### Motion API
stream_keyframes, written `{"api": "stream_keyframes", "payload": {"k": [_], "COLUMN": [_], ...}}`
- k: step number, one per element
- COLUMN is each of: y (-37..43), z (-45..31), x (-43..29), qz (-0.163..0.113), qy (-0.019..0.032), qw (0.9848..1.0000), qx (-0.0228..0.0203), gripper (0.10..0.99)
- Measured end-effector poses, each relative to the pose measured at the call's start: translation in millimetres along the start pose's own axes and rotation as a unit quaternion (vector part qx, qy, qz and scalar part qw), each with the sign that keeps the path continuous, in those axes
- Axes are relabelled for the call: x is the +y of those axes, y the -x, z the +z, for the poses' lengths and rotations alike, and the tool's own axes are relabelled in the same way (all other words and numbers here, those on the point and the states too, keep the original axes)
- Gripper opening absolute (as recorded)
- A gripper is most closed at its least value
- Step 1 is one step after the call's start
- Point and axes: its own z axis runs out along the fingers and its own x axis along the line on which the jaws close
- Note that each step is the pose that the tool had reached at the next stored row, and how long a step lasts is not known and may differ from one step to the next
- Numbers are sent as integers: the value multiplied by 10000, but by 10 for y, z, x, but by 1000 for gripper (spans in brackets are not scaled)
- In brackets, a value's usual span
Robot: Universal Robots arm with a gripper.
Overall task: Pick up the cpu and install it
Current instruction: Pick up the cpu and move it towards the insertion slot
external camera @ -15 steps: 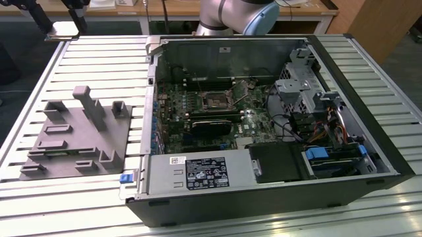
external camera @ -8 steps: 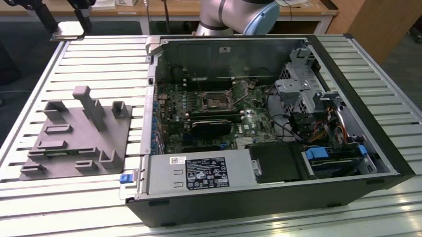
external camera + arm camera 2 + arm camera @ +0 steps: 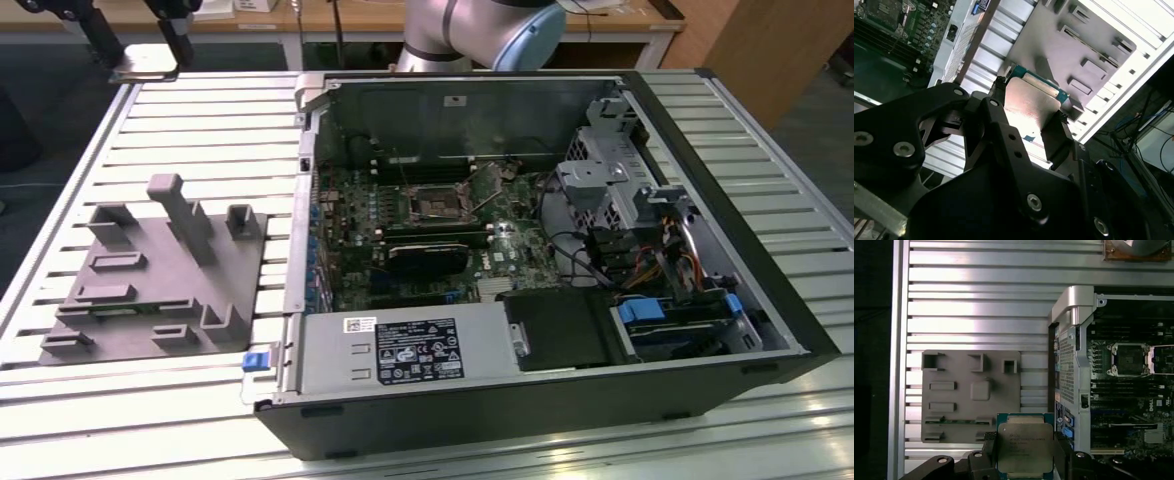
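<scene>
1. The cpu [image 3: 1025,450], a flat square chip with a silvery metal top and a green border, is held in the air by the gripper [image 3: 1025,437]. Its metal face is turned toward the first wrist camera.
2. The gripper is closed to the width of the chip. In the second wrist view, its two black fingers [image 3: 1053,137] press on opposite edges of the cpu [image 3: 1031,100].
3. In the first wrist view, the chip hangs over one edge of the grey plastic tray [image 3: 971,390], at the tray corner nearest the computer case [image 3: 1074,365].
4. The tray carries several upright blocks and shallow recesses. It lies flat on the slatted aluminium bench [image 3: 200,130], toward the bench edge at the exterior view's left.
5. The open computer case [image 3: 534,400] lies on its side just beside the tray [image 3: 147,270] and takes up the bench's middle and the exterior view's right.
6. Inside the case, the green motherboard [image 3: 400,240] carries a dark, square, metal-framed socket [image 3: 438,205]. The first wrist view shows this socket [image 3: 1128,360] well apart from the held chip.
7. The silver robot arm [image 3: 467,30] rises at the bench's far edge, behind the case.
</scene>
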Motion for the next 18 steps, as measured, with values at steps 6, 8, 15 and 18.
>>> {"api": "stream_keyframes", "payload": {"k": [6, 8, 15, 18], "y": [33, 46, 92, 112], "z": [3, 4, 6, 7], "x": [0, 1, 1, 2], "qz": [0, 0, 0, 0], "qy": [0, 0, 0, 0], "qw": [10000, 10000, 10000, 10000], "qx": [0, 0, 0, 0], "gripper": [537, 537, 537, 537]}}
